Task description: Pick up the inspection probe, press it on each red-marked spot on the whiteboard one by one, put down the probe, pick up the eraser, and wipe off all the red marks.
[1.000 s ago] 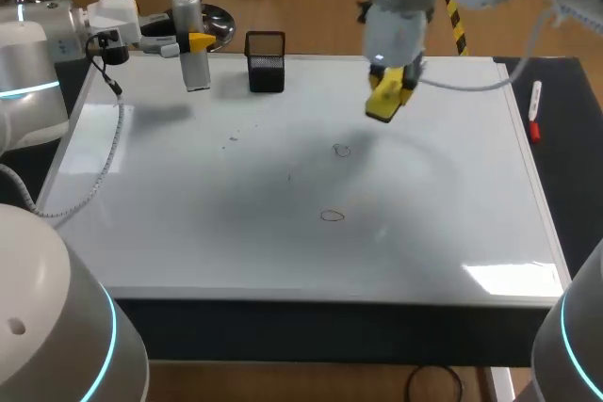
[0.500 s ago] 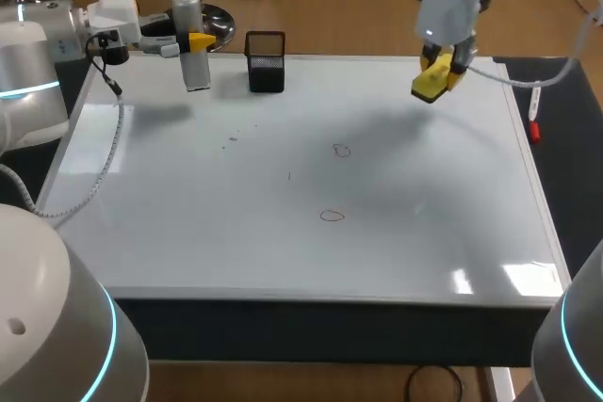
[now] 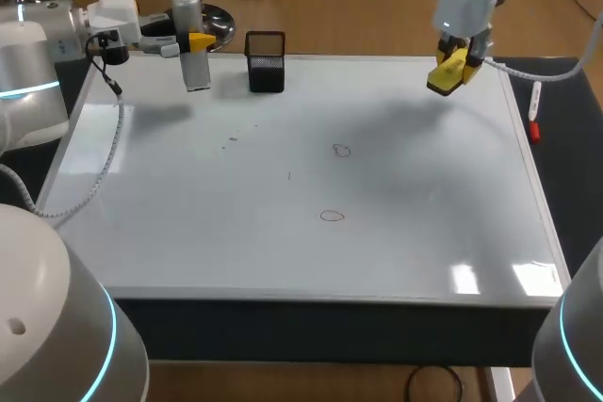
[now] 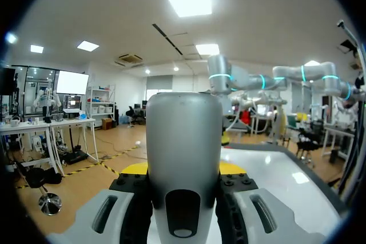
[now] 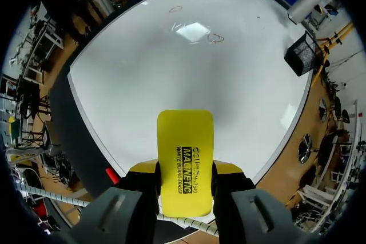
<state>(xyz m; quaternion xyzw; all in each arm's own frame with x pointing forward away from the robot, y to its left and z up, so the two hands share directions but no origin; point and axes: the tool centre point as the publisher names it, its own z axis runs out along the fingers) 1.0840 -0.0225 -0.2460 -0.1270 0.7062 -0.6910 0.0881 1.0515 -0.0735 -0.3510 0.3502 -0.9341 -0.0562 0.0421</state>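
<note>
The grey cylindrical probe (image 3: 194, 54) hangs upright above the whiteboard's back left corner, with my left gripper (image 3: 192, 42) shut on it from the side. In the left wrist view the probe (image 4: 183, 147) fills the space between the fingers. My right gripper (image 3: 456, 56) hangs above the whiteboard's (image 3: 188, 223) back right corner, shut on the yellow eraser (image 3: 447, 73). In the right wrist view the eraser (image 5: 185, 155) juts out ahead of the fingers over the board. Two small ring marks (image 3: 341, 150) (image 3: 331, 216) lie near the board's middle, also seen as marks (image 5: 215, 38) (image 5: 175, 9) far ahead of the eraser.
A black mesh cup (image 3: 266, 61) stands at the board's back edge, right of the probe. A white marker with a red cap (image 3: 535, 110) lies on the dark mat beside the board's right edge. Faint specks (image 3: 234, 139) dot the board's left half.
My right arm has carried the eraser rightward to above the board's back right corner. The left arm and probe have kept still.
</note>
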